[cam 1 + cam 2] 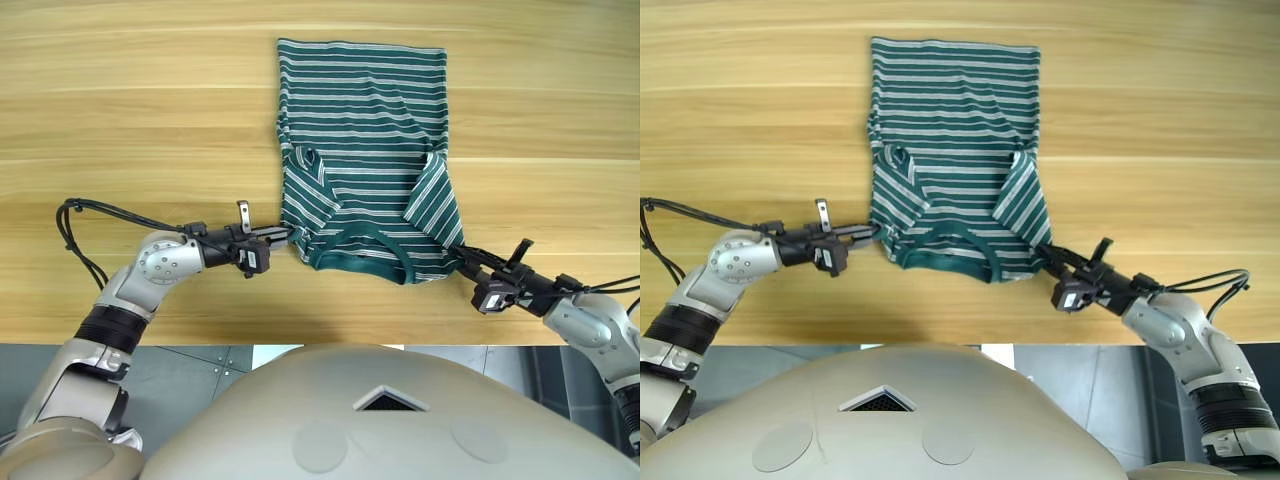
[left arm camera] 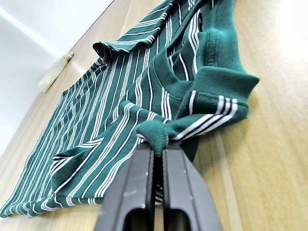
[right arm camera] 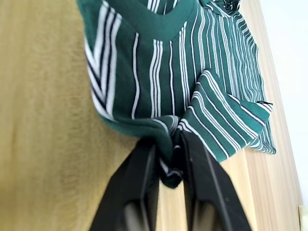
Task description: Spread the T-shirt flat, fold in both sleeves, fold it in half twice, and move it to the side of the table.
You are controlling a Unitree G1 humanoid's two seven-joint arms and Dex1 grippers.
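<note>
A green T-shirt with white stripes (image 1: 360, 130) lies flat on the wooden table (image 1: 130, 110), collar toward me, both sleeves folded in over its body. My left gripper (image 1: 286, 233) is shut on the shirt's near left shoulder corner; in the left wrist view the fingers (image 2: 139, 168) pinch a bunch of green fabric (image 2: 154, 137). My right gripper (image 1: 458, 253) is shut on the near right shoulder corner, and the right wrist view shows the cloth (image 3: 166, 130) squeezed between its fingers (image 3: 144, 178). The T-shirt (image 1: 955, 130) also shows in the right eye view.
Bare wood stretches to the left and right of the shirt. The table's near edge (image 1: 300, 345) runs just below both grippers. Cables (image 1: 85, 215) trail from the left arm over the table.
</note>
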